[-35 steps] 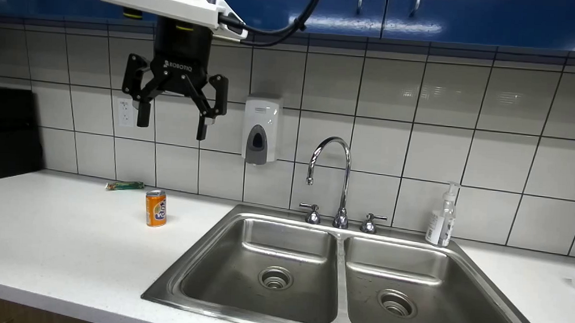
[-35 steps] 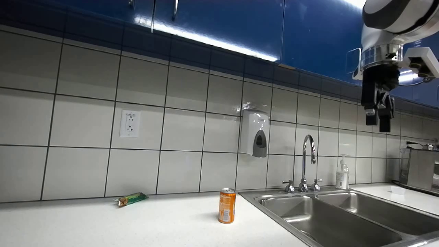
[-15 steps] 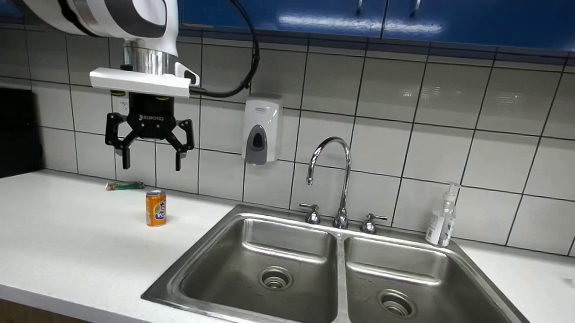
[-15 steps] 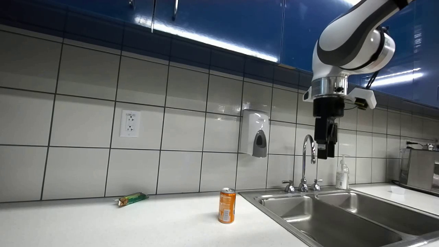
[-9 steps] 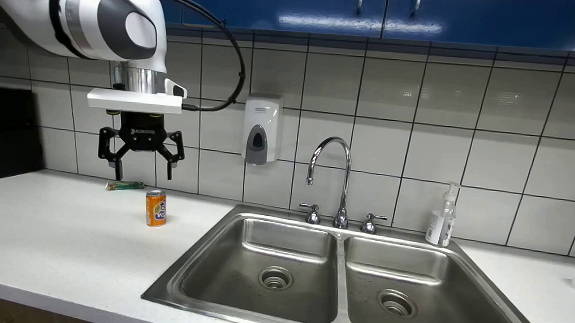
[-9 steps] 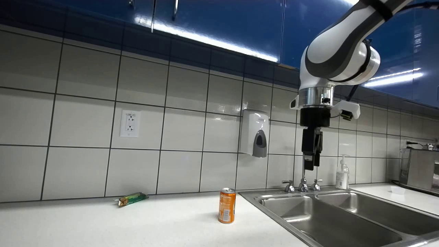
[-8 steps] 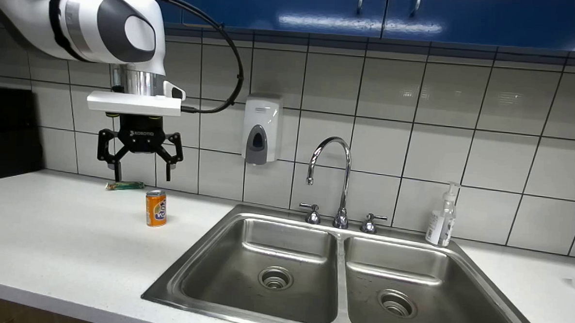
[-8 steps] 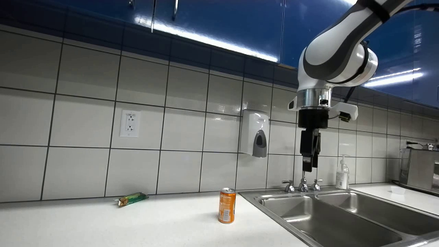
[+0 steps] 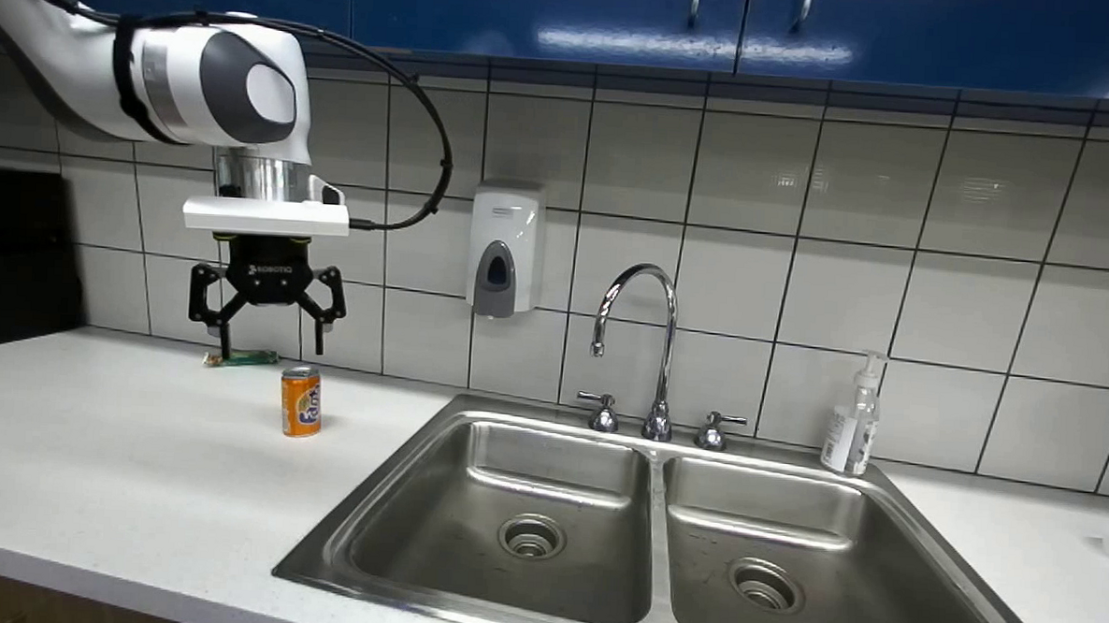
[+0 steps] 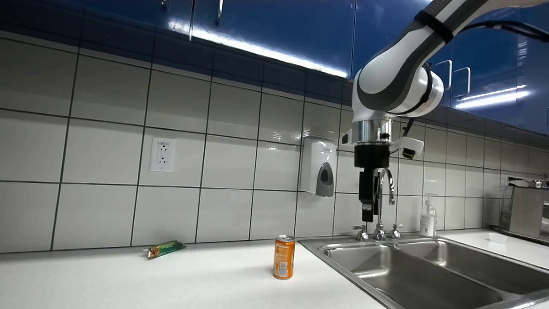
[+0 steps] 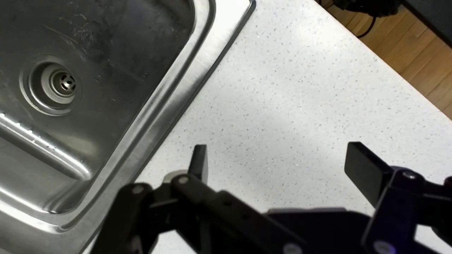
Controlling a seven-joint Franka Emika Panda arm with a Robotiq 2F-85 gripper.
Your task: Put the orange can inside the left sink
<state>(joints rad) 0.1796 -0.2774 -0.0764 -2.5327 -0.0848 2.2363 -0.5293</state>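
The orange can (image 9: 302, 402) stands upright on the white counter to the left of the sink; it also shows in an exterior view (image 10: 284, 257). It is out of sight in the wrist view. My gripper (image 9: 272, 346) is open and empty, above counter height; it shows edge-on in an exterior view (image 10: 369, 216). There its fingertips are higher than the can and off to its right. The left sink (image 9: 432, 554) is an empty steel basin with a round drain; part of it shows in the wrist view (image 11: 116, 67). Only bare counter lies between the fingers (image 11: 277, 151).
The faucet (image 9: 667, 354) rises behind the sink with a handle on each side. The right basin (image 9: 842, 586) adjoins. A green wrapper (image 9: 248, 358) lies by the wall. A soap dispenser (image 9: 504, 253) hangs on the tiles. A pump bottle (image 9: 854, 418) stands behind the right basin.
The open gripper has come down from high up and moved left in both exterior views, closer to the can. It has slowed lately. The can has not moved.
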